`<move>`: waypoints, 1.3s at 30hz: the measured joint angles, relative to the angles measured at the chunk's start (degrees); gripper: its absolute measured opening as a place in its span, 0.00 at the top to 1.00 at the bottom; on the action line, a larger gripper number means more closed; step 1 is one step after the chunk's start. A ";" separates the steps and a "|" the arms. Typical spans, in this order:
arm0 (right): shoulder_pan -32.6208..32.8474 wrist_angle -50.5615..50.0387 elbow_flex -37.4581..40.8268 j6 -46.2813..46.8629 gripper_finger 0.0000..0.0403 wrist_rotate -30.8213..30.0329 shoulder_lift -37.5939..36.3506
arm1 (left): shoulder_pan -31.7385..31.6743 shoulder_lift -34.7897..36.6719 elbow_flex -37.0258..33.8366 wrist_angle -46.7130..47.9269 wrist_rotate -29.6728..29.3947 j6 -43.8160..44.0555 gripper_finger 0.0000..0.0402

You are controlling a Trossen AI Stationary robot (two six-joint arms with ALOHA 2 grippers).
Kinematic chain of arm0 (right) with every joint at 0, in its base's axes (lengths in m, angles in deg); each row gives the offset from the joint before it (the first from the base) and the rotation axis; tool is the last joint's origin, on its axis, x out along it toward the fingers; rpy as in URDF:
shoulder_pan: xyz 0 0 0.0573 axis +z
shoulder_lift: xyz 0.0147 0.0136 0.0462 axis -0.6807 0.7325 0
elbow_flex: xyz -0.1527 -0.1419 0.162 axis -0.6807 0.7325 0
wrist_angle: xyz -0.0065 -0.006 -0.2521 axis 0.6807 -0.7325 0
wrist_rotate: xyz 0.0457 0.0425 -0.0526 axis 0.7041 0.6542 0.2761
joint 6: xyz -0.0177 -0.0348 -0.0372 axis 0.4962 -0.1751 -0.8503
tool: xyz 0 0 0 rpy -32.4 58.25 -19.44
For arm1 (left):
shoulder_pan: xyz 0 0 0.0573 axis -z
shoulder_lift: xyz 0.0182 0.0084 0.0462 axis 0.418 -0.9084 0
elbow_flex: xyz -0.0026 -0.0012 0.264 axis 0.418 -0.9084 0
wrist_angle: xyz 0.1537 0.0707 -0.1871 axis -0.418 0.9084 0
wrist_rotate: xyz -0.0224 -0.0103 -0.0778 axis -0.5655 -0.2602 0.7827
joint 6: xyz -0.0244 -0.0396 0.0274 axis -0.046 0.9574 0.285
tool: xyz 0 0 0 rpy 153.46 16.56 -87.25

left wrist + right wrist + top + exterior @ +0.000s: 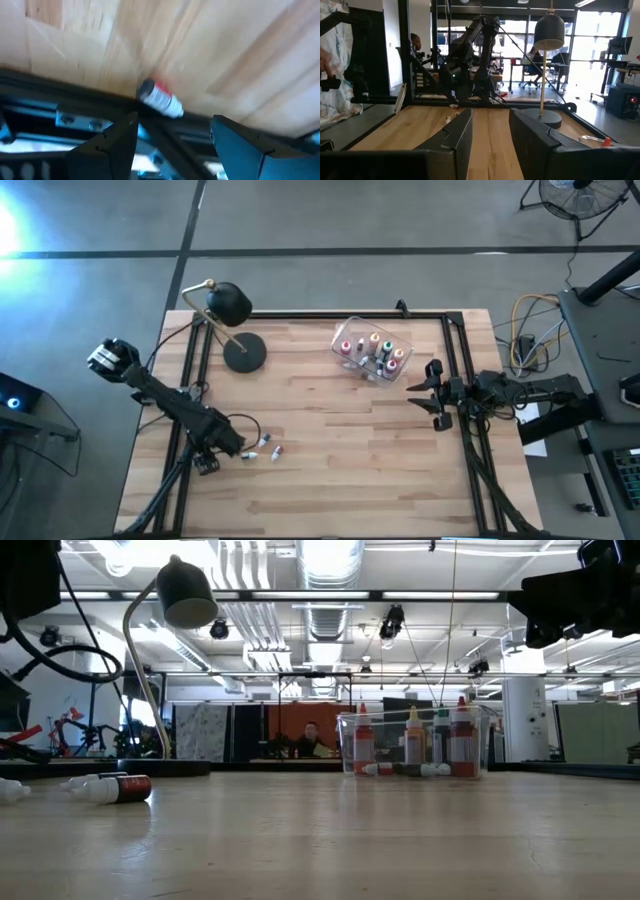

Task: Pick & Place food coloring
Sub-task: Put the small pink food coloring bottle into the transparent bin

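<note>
The left hand (210, 464) hangs open and empty at the desk's left edge near the front corner, with a loose food coloring bottle (160, 99) lying on its side just beyond its fingers, long axis roughly across the gap between them. Two more bottles (270, 449) lie just beside it toward the desk's middle; the rest are in the clear tub (372, 351) near the back edge. The right hand (432, 392), fingers apart and empty, waits at the right edge, well apart, so the left is nearer.

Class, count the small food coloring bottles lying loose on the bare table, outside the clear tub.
3, though some may be hidden: one beside the left pincer, one just past it, and one nearest the table's middle.
</note>
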 joint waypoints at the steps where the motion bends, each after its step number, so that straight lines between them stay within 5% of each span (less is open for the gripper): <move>1: 0.00 0.00 0.00 0.00 0.70 0.00 0.00 | 0.00 -0.58 -0.12 -0.88 -0.34 0.76 0.45; 21: 0.00 0.00 0.00 0.00 0.70 0.00 0.00 | -0.04 -14.67 -2.11 -5.77 3.37 4.22 0.46; 29: 0.00 0.00 0.00 0.00 0.69 0.00 -0.01 | 0.11 -15.85 -2.21 -8.30 7.18 3.00 0.66; 39: 0.00 0.00 0.00 0.00 0.70 -0.01 -0.02 | -3.44 -15.22 -2.11 -7.46 2.32 -6.17 0.89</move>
